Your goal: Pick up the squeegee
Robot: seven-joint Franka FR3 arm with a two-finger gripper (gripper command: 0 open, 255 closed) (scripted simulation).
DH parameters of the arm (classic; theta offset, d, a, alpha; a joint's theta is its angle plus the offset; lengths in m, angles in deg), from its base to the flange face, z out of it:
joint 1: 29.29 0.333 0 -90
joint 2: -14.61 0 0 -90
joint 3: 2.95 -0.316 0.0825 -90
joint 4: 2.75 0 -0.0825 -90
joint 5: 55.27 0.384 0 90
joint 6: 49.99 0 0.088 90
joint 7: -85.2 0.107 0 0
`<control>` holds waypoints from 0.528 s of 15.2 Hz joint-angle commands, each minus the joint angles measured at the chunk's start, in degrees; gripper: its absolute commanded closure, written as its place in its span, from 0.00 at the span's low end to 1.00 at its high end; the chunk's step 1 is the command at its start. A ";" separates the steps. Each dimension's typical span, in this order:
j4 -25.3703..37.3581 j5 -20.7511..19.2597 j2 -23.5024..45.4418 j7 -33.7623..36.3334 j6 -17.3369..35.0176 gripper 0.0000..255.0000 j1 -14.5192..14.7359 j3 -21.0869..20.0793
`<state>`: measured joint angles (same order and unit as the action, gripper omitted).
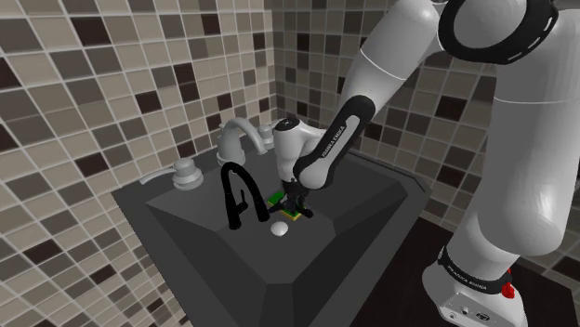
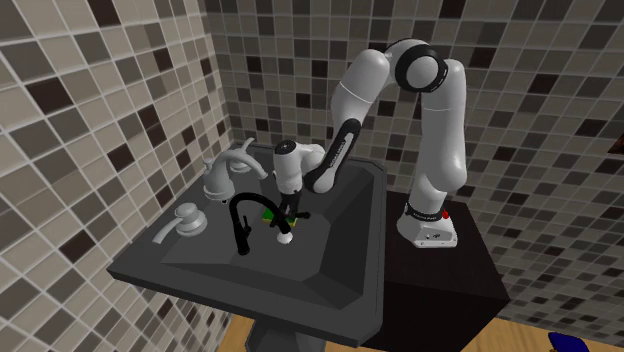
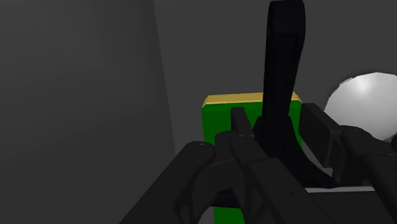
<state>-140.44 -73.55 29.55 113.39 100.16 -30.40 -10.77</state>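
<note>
Gripper (image 3: 275, 121) low in sink (image 1: 390, 190), fingers open around squeegee's black handle. Squeegee's green, yellow edge, down near basin bottom, right beside white drain plug (image 3: 366, 105).

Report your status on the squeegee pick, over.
End effector low in dark grey sink basin. Green, yellow-edged squeegee with black handle at it, on basin floor. White round object alongside, not blocking.

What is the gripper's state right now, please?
The gripper is open, its fingers on either side of the black handle of the squeegee in the sink.
</note>
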 commanded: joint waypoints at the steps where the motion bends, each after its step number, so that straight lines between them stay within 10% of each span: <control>1: -0.23 1.02 -1.68 -1.00 -1.39 1.00 -0.38 -0.44; 8: -0.22 4.15 -6.80 -3.70 -6.25 1.00 -0.92 -1.55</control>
<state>-140.68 -69.86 23.52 110.04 94.70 -31.28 -12.15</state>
